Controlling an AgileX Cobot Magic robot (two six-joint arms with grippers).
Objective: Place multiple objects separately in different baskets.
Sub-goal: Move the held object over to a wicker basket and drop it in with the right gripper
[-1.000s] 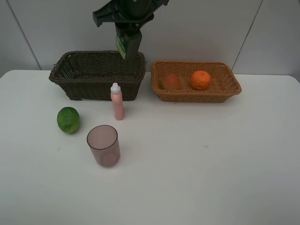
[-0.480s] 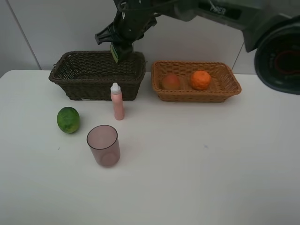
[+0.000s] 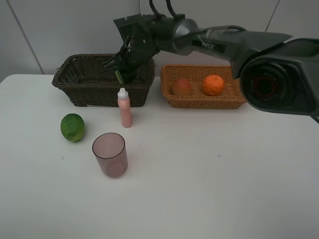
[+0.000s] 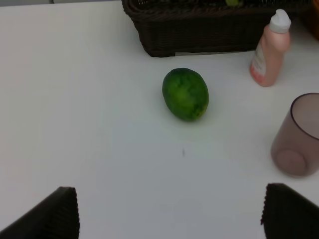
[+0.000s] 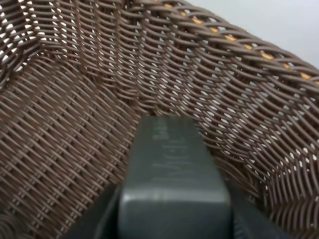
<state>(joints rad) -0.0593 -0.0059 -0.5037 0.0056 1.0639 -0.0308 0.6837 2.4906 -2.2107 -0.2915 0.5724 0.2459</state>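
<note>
Right end effector (image 3: 122, 70) reaches down into the dark brown basket (image 3: 84, 84), pinching the dark rectangular bottle (image 5: 172, 174); left end effector (image 4: 169, 219) hangs spread wide and empty above the table (image 3: 214, 174).

From the left of the high view: the green round fruit (image 3: 73, 127) lies on the table in front of the dark brown basket. To its right stands the pink white-capped bottle (image 3: 124, 108), upright and close to the basket's front wall. The translucent mauve cup (image 3: 110, 154) stands upright, nearer the camera and apart from both. In the right wrist view the dark bottle is surrounded by the brown weave, clamped between the fingers. Further right, the light orange-tan basket (image 3: 241, 94) sits beside the dark one and holds the red-orange peach-like fruit (image 3: 182, 86) and, to its right, the orange (image 3: 213, 84).
</note>
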